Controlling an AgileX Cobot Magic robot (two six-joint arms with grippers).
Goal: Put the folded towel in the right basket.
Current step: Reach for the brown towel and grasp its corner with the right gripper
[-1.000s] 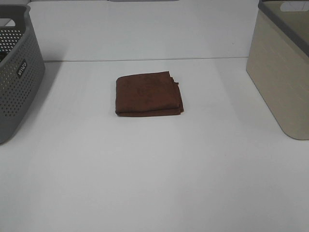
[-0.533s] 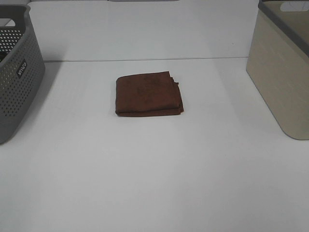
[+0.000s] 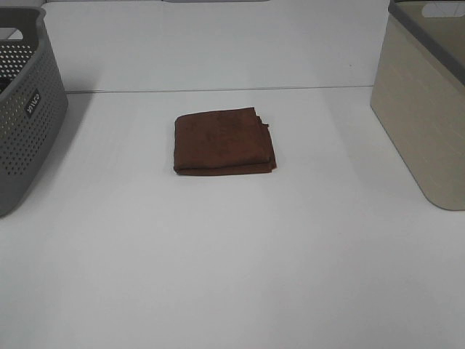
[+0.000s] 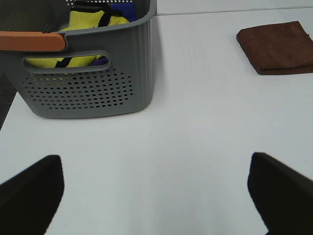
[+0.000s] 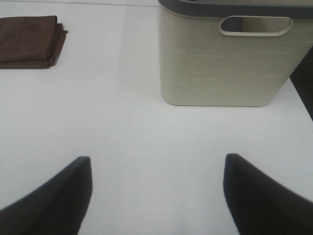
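The folded towel [image 3: 224, 142] lies flat on the white table [image 3: 232, 262], roughly in the middle between the two baskets and a little toward the far side, its layered edges showing along the near and right sides. It is dark reddish brown and touches neither basket. The right basket [image 3: 425, 123] stands at the right edge of the table, well apart from the towel; it is beige with solid walls, a dark grey rim [image 5: 234, 7] and an oval handle cutout [image 5: 255, 25] near the top. At the left edge stands a grey basket [image 3: 25, 123] with perforated walls and a small label [image 3: 33, 103] on its side; the left wrist view shows a yellow cloth [image 4: 95, 22] and something blue [image 4: 128, 9] inside it, and an orange bar [image 4: 32, 40] along its rim. Neither arm appears in the high view. The left gripper [image 4: 156, 164] hovers above the bare table on the near side of the grey basket, its jaws spread wide. The right gripper [image 5: 157, 162] hovers above the table on the near side of the right basket, its jaws also spread wide, with the towel far off to its left
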